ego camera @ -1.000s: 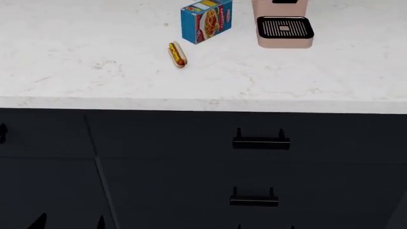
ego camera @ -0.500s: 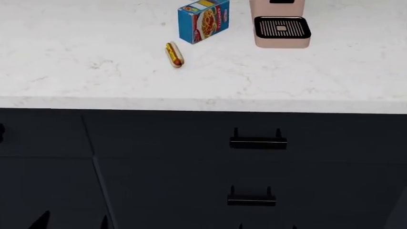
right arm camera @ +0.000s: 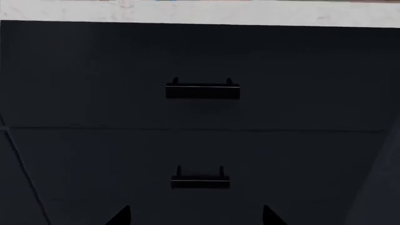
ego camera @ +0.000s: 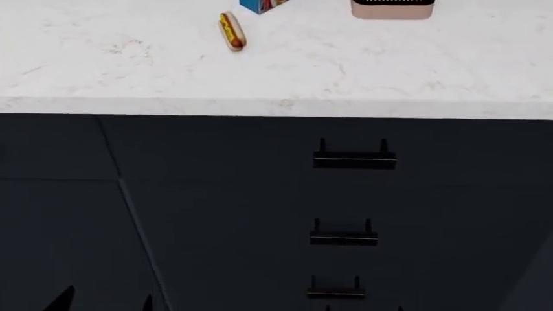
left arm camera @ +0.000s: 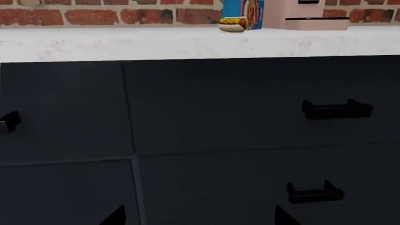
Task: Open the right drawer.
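Note:
The right drawer (ego camera: pixel 259 146) is the wide, shallow navy front just under the counter, shut, with a short black bar handle (ego camera: pixel 355 159). It also shows in the left wrist view (left arm camera: pixel 250 103) and in the right wrist view (right arm camera: pixel 200 61), where its handle (right arm camera: pixel 202 90) is straight ahead. My left gripper (ego camera: pixel 105 302) is open and empty, low in front of the seam left of the drawer; only its fingertips (left arm camera: pixel 115 216) show. My right gripper (right arm camera: pixel 196 216) is open and empty, below the handle and apart from it.
A white marble counter (ego camera: pixel 276 71) carries a hot dog (ego camera: pixel 230 30), a blue box (ego camera: pixel 263 5) and a pink appliance (ego camera: pixel 392 8). Two taller navy fronts below have like handles (ego camera: pixel 343 238) (ego camera: pixel 335 293). A narrower navy drawer (ego camera: pixel 48 146) lies to the left.
The head view has tilted down: the counter and its objects slid up the frame and a third, lower handle came into view. The drawer stays shut.

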Controlling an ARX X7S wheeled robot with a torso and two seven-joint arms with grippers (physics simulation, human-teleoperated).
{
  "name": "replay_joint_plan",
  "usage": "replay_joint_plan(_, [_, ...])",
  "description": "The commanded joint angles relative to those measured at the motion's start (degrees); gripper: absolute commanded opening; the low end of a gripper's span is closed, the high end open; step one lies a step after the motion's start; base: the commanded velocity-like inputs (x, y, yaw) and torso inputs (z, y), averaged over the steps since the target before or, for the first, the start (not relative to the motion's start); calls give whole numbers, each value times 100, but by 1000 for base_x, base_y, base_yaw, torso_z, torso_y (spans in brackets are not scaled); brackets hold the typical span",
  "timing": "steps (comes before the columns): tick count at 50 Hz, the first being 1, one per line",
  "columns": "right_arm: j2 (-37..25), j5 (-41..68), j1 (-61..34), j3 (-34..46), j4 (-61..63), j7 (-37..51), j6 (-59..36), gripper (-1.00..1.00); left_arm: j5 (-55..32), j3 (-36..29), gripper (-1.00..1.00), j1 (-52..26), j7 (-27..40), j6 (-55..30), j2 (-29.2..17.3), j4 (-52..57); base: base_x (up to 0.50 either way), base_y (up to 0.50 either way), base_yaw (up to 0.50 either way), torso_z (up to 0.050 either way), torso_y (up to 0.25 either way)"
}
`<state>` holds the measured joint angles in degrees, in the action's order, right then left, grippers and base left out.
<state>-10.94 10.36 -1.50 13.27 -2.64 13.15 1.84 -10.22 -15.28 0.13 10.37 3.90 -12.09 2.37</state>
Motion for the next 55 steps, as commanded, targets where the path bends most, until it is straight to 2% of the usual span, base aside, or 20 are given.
replay_joint_plan(1, [-22, 14, -4, 36, -9, 35, 11, 100, -23, -57, 100, 8, -3, 14, -39, 14, 0, 0, 0, 0, -156])
replay_joint_plan(24, [-94, 28, 30, 123, 174, 121, -85, 100, -100, -101, 100, -28, 63, 55, -74, -55, 0, 0, 0, 0, -156])
replay_joint_plan(35, [-111, 59, 9, 133, 116, 129, 3, 100, -141, -97, 100, -106, 185, -144, -56, -122, -1, 0, 0, 0, -2])
replay_joint_plan(37, [-121, 60, 18, 139, 176, 145, -27, 100, -126, -125, 100, -119, 203, -236, -67, -96, 0, 0, 0, 0, 0])
replay_joint_plan(38, [-123, 67, 18, 133, 190, 150, -10, 100, -381, -108, 100, -134, 112, -481, -57, -19, 0, 0, 0, 0, 0])
replay_joint_plan(39, [-124, 68, 13, 135, 176, 147, 4, 100, -190, -160, 100, -149, 212, -497, -76, -31, 0, 0, 0, 0, 0])
replay_joint_plan(44, [-130, 218, 38, 116, 216, 61, 93, 100, -225, -149, 100, -90, 127, -147, -85, -68, 0, 0, 0, 0, 0])
replay_joint_plan(55, [-155, 196, 27, 149, 174, 82, 169, 100, -264, -187, 100, -78, 151, -168, -115, 13, 0, 0, 0, 0, 0])
